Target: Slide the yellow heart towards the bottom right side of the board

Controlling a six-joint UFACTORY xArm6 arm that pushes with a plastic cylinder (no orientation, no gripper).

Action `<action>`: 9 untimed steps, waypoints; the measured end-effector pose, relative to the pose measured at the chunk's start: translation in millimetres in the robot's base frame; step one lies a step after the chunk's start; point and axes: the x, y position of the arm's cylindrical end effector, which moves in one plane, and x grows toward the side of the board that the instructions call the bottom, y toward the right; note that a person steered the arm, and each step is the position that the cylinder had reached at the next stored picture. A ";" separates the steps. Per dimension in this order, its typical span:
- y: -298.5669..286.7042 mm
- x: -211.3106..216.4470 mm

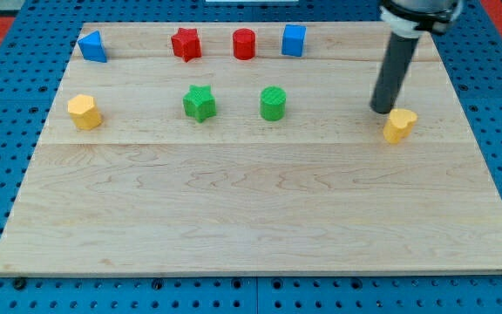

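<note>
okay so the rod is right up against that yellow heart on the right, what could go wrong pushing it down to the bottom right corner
1. My tip sits at the yellow heart's upper left, so an off-centre push might spin it or let it slip sideways.
2. The heart is already near the board's right edge; a rightward push could run it off.

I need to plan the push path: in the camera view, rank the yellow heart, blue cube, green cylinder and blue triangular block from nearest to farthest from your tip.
From my tip:
1. Yellow heart block, just to the view's lower right.
2. Green cylinder, mid-board, to the view's left.
3. Blue cube, toward the view's top left.
4. Blue triangular block, far top-left corner.
</note>
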 end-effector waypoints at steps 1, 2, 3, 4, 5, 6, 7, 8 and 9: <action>10.9 55.5; -10.8 42.9; -1.1 -0.3; -50.0 35.6; -64.8 79.0; -58.3 80.0; -58.4 78.9; -61.4 70.2; -61.4 70.4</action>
